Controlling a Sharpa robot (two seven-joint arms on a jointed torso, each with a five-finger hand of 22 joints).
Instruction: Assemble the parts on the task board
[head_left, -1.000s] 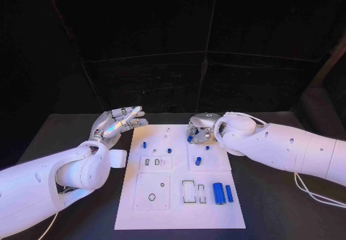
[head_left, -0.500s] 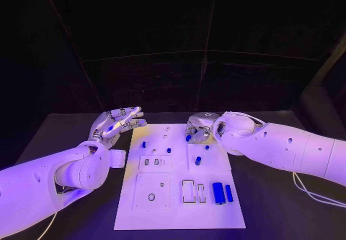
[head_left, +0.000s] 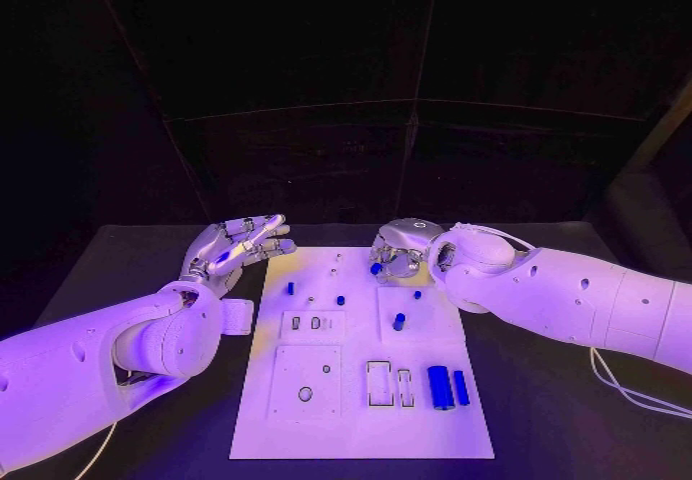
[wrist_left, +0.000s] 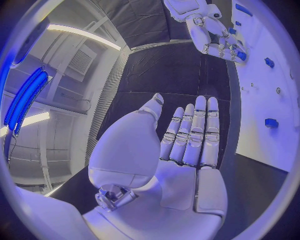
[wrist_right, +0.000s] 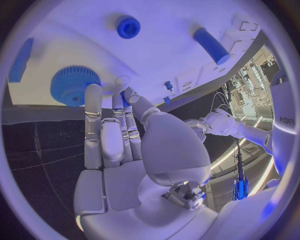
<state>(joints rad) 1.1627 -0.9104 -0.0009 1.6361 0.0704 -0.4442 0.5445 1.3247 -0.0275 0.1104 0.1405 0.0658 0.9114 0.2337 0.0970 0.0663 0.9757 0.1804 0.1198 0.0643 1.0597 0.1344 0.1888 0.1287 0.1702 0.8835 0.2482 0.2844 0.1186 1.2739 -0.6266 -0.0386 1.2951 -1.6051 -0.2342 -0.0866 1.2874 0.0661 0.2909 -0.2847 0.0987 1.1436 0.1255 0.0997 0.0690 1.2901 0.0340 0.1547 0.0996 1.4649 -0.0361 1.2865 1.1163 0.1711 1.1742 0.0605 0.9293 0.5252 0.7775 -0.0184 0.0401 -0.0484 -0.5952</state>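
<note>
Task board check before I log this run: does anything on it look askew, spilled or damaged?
Nothing stands out. The task board lies flat on the table, blue parts rest tidily on it, with no visible damage.

Two cylinders on task board — near right corner.

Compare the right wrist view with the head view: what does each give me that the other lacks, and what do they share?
The right wrist view adds a blue toothed gear lying on the task board, close to the fingertips of the right hand. From the head camera that hand covers the spot. The head view adds two blue cylinders lying side by side near the board's near right corner, with rectangular slots beside them. Both views share the white board and the right hand over its far end.
</note>
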